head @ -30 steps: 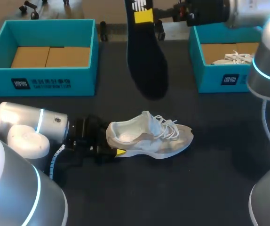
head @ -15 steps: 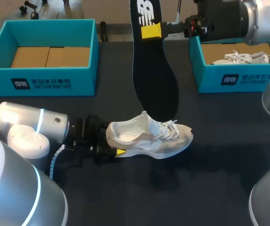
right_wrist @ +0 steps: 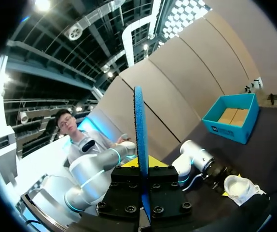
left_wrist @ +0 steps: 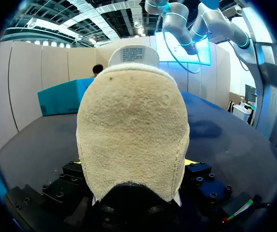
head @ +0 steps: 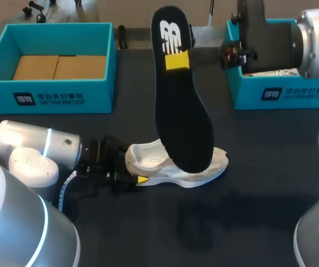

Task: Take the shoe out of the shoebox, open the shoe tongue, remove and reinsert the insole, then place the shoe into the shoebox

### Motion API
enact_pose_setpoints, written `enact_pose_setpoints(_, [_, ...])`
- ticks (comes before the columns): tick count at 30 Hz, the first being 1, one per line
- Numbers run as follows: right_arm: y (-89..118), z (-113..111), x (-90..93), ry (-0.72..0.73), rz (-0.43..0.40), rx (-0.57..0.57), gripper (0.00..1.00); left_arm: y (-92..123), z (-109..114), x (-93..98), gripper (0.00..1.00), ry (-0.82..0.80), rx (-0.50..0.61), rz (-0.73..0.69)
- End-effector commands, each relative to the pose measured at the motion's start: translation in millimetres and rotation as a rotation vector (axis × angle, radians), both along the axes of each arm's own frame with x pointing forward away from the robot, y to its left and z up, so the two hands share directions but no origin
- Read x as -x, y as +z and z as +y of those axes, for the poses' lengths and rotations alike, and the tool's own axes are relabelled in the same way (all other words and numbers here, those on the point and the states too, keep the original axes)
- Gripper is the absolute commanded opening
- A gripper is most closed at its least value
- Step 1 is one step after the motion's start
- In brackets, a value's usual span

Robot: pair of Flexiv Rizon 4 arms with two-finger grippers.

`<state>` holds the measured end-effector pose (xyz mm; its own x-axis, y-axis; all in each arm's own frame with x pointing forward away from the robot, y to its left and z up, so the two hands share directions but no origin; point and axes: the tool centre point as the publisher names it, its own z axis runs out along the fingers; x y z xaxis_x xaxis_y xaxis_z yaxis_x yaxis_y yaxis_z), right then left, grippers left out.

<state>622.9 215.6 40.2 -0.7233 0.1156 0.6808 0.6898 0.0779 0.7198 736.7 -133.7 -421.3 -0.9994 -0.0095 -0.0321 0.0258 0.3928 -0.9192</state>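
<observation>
Above shoe (head: 143, 161): right fingers (head: 177, 60) pinch insole (head: 183, 128) near its upper end; left fingers (head: 141, 179) clamp shoe heel.

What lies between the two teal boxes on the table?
In the head view, the insole, held by the right gripper, hangs between the left box and right box, its lower end overlapping the shoe; otherwise bare table.

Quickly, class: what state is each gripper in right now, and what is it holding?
Left gripper: closed on the heel of the shoe.
Right gripper: closed on the insole, held up over the shoe.
</observation>
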Motion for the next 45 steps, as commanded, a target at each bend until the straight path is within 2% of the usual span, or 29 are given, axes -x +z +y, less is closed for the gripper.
enact_pose_setpoints(1, [-10, -4, 13.8, -0.038, 0.004, -0.011, 0.00, 0, -1, 0.7, 0.00, 0.000, -0.005, -0.001])
enact_pose_setpoints(22, [-22, -2, 30.7, 0.001, 0.054, -0.031, 0.00, 0, -1, 0.7, 0.00, 0.000, -0.005, -0.001])
enact_pose_setpoints(45, [-23, -1, 31.1, 0.010, 0.053, -0.042, 0.00, 0, -1, 0.7, 0.00, 0.000, -0.005, -0.001])
